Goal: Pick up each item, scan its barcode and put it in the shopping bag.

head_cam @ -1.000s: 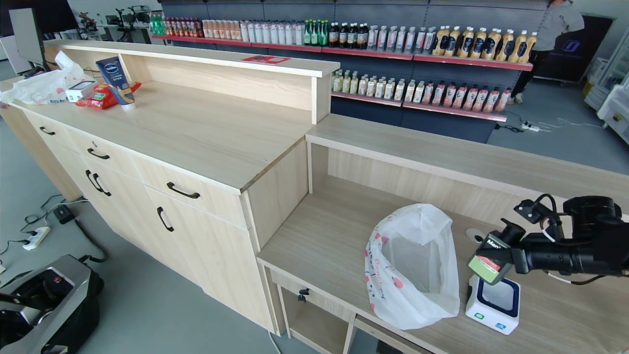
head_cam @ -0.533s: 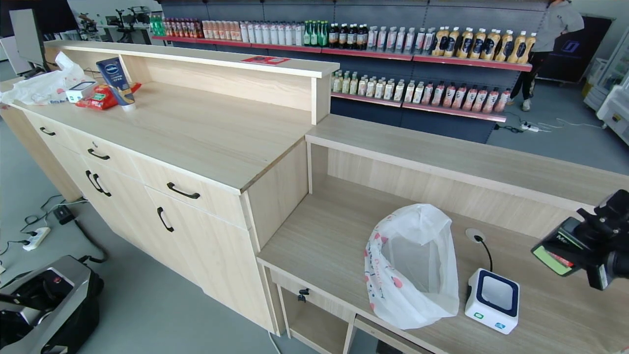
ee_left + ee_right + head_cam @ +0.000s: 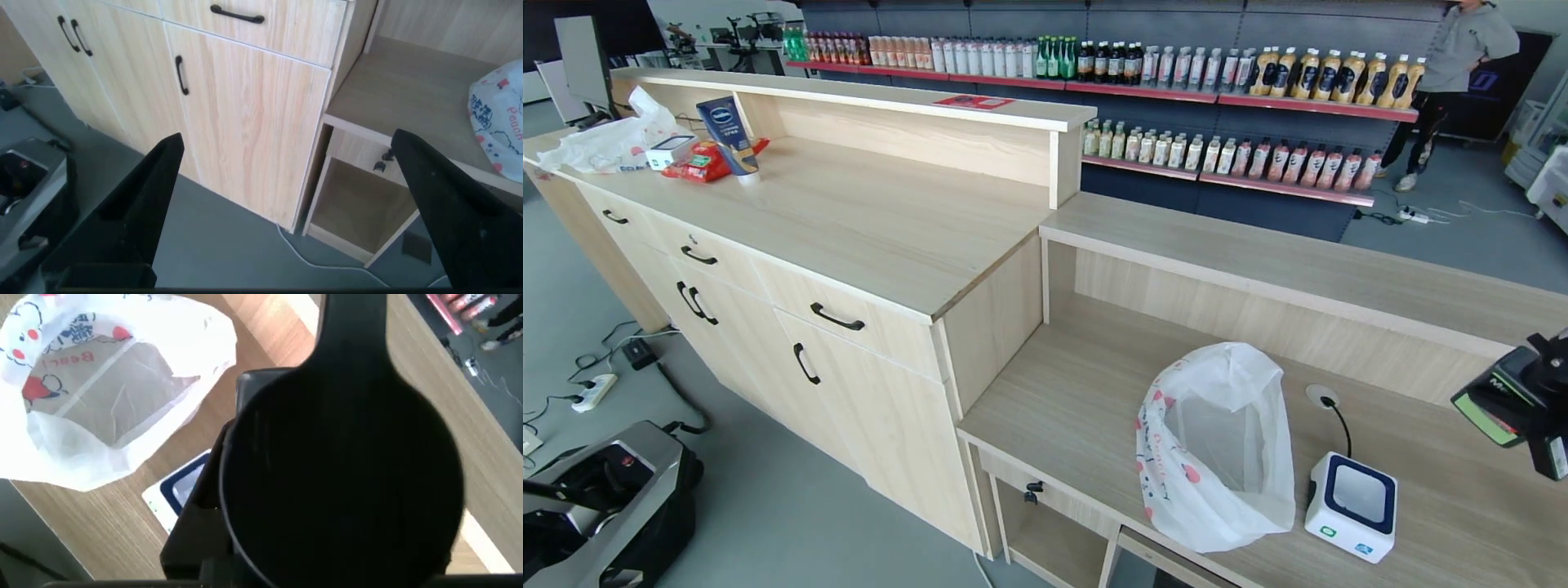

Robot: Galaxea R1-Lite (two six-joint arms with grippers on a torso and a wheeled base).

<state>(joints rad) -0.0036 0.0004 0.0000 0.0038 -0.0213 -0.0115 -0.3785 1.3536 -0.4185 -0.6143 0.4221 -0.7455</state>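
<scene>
Right pincer (image 3: 1538,390) pinches a dark box (image 3: 1492,403) above the tabletop (image 3: 1086,384), right of the scanner (image 3: 1352,506) and open shopping bag (image 3: 1217,449). Left wrist view: left pincer (image 3: 286,140) spread, empty, facing cabinet doors (image 3: 245,114). Right wrist view: bag beside scanner.

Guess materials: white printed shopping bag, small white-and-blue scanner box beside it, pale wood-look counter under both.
The white printed shopping bag looks like thin plastic film: semi-clear, crinkled. The small white-and-blue scanner box: hard moulded plastic, smooth shell; its glossy window may be glass. The pale wood-look counter: matte grain pattern, probably laminated board.
</scene>
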